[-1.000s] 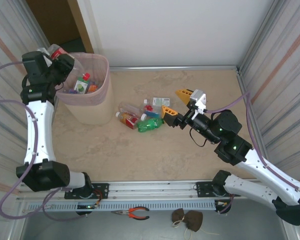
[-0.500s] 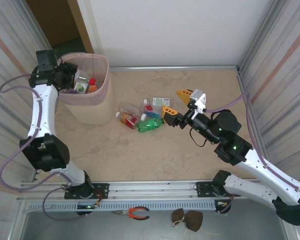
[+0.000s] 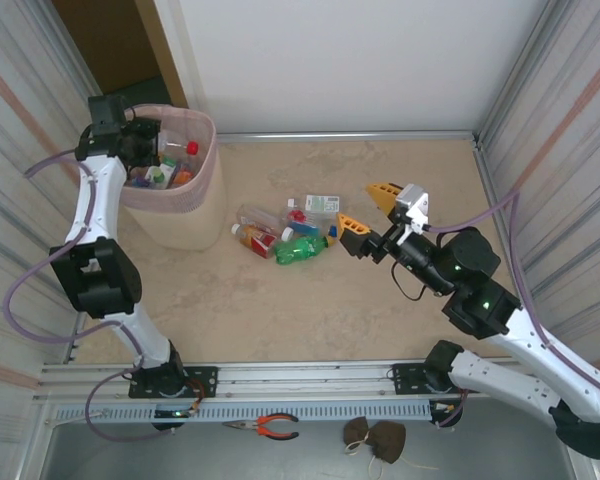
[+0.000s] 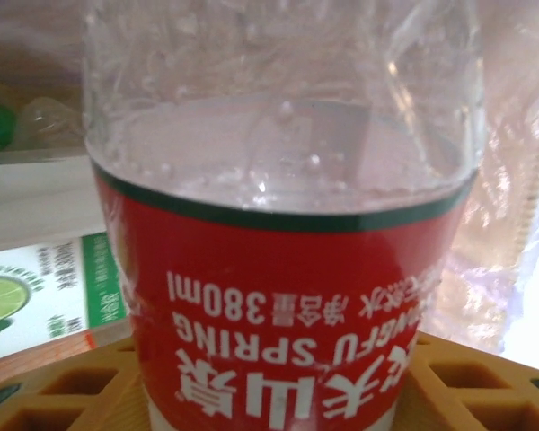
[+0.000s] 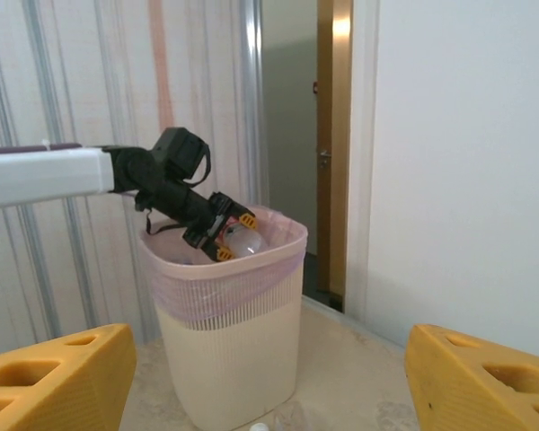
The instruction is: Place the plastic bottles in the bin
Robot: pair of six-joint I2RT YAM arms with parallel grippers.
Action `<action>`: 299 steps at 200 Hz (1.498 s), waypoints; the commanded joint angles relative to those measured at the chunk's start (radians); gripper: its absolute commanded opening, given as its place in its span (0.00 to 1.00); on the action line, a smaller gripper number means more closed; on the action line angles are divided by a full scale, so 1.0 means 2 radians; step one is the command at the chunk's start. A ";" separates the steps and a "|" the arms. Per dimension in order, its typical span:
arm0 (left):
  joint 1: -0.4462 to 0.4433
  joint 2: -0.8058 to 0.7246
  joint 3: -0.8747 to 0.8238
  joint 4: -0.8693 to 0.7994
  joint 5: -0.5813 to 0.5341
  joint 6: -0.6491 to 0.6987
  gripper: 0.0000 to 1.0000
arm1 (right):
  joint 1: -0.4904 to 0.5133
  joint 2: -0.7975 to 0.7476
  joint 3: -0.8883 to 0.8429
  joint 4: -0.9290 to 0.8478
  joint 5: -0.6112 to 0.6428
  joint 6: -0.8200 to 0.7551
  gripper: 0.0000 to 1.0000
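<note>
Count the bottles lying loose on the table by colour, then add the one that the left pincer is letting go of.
Green bottle: 1
Clear bottles: about 4; they overlap, so the count is not sure
Bottle, red label, in the left pincer: 1
Total: about 6

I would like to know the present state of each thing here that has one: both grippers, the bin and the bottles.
Bin: upright, partly filled with bottles.
Left gripper: letting go of a red-label bottle, at the bin's mouth.
Right gripper: open, empty, above the table.
Loose bottles: lying on their sides, clustered on the table.
</note>
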 commanded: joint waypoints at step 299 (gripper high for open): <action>0.001 0.031 0.058 0.125 0.095 0.059 0.81 | -0.001 0.010 0.012 -0.027 0.017 0.014 0.79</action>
